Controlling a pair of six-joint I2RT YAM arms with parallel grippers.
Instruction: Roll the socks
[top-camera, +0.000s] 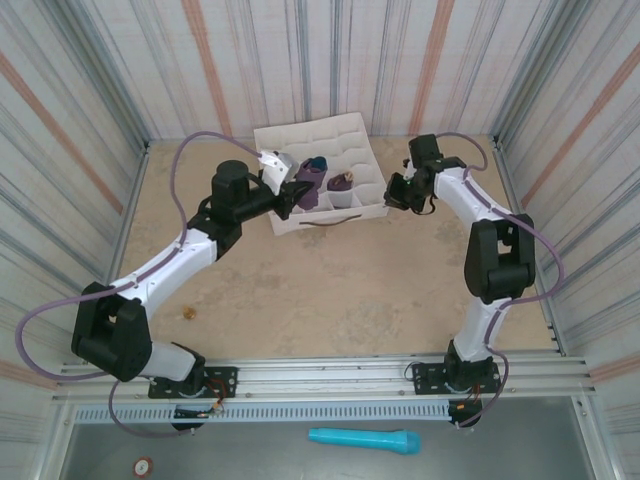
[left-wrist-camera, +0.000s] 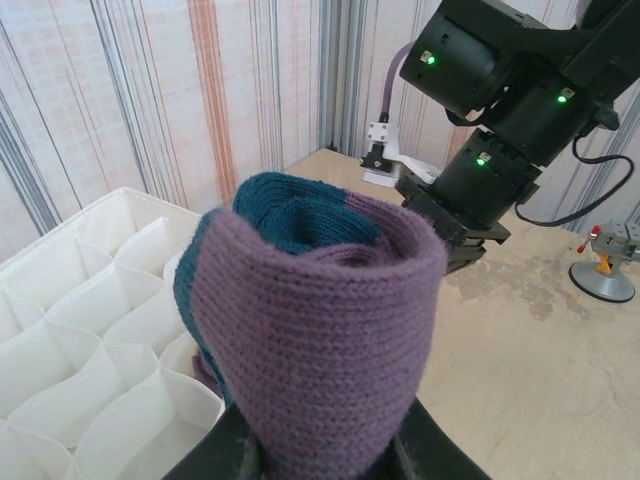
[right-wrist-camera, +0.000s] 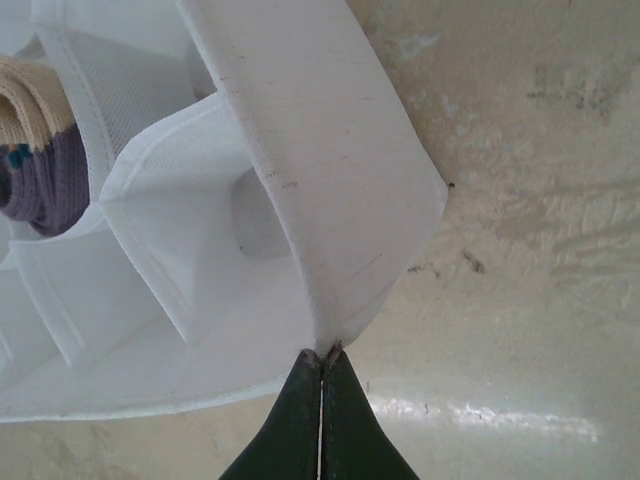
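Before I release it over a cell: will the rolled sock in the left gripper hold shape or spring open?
Probably soft and squashy: the rolled sock is thick knit bulging above the left gripper. It may loosen once released, as only the folded-over purple layer seems to bind it.

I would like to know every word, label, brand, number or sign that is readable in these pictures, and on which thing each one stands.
No text can be read in any view.
The rolled sock: plain knit, no label.
The white organizer: no print.
The right arm: green lights, no lettering visible.
The small round disc at the near edge: any marks are too small to read.
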